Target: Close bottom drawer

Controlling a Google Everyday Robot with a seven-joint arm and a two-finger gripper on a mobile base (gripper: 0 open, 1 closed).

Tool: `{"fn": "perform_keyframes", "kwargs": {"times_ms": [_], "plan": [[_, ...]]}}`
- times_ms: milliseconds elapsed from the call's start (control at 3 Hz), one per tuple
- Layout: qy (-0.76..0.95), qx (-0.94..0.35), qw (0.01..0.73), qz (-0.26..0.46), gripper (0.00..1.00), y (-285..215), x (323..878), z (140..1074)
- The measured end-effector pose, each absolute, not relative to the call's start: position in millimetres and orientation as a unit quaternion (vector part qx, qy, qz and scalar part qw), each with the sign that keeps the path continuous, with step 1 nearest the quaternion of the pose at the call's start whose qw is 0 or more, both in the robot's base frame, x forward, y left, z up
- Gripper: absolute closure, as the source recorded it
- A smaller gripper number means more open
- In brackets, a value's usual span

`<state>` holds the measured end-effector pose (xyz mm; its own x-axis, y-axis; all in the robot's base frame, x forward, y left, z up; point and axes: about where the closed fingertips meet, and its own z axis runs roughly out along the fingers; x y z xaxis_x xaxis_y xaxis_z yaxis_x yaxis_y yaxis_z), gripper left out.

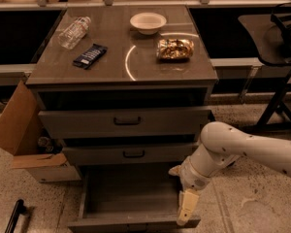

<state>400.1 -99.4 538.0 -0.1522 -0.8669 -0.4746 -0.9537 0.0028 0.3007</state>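
The bottom drawer of the grey cabinet is pulled far out, its long grey tray empty and its low front panel at the frame's bottom edge. My gripper hangs from the white arm that comes in from the right. It points down at the drawer's front right corner, just above the front panel. The middle drawer and the top drawer stand slightly out.
On the cabinet top lie a plastic bottle, a dark snack bar, a white bowl and a shiny snack bag. An open cardboard box stands left of the cabinet. A dark chair stands at the right.
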Motion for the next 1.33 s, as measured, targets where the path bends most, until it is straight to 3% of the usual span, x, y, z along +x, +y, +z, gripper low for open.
{"fn": "perform_keyframes", "kwargs": {"times_ms": [667,1333], "plan": [[0.706,-0.633,0.084,0.305,0.00,-99.7,398.9,498.7],[0.696,-0.617,0.078,0.359,0.00,-90.1,388.4,367.3]]}}
